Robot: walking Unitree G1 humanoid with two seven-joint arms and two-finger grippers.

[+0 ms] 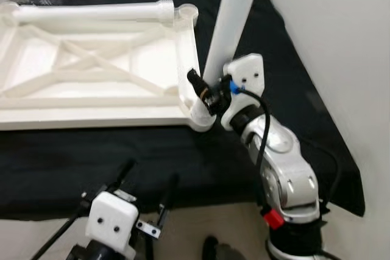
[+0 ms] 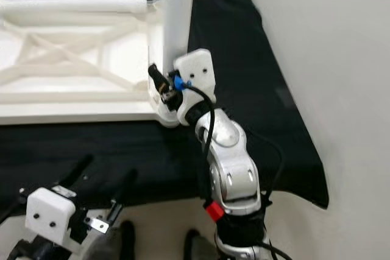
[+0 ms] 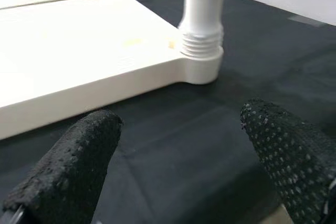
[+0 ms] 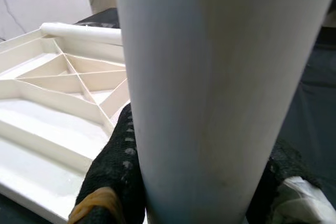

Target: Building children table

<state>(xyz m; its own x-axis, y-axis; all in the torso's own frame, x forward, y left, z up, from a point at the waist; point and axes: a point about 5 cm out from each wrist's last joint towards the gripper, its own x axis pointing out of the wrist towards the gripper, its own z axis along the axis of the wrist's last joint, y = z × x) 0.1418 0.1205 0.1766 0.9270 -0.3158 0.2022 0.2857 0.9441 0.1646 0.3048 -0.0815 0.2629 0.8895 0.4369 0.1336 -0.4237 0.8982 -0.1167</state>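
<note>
Over at nine o'clock the white tabletop (image 1: pixel 91 65) lies upside down on the black cloth (image 1: pixel 122 156), ribbed underside up, with a loose table leg (image 1: pixel 91 11) lying along its far edge. Down at seven o'clock the left gripper (image 1: pixel 143 196) hovers low over the cloth, fingers (image 3: pixel 68 161) spread apart and holding nothing. At the centre, a second upright table leg (image 1: pixel 234 16) stands in the tabletop's near right corner socket (image 3: pixel 201 66). The right gripper (image 1: pixel 204 92) is clenched around that leg just above the socket, its arm reaching in from five o'clock.
</note>
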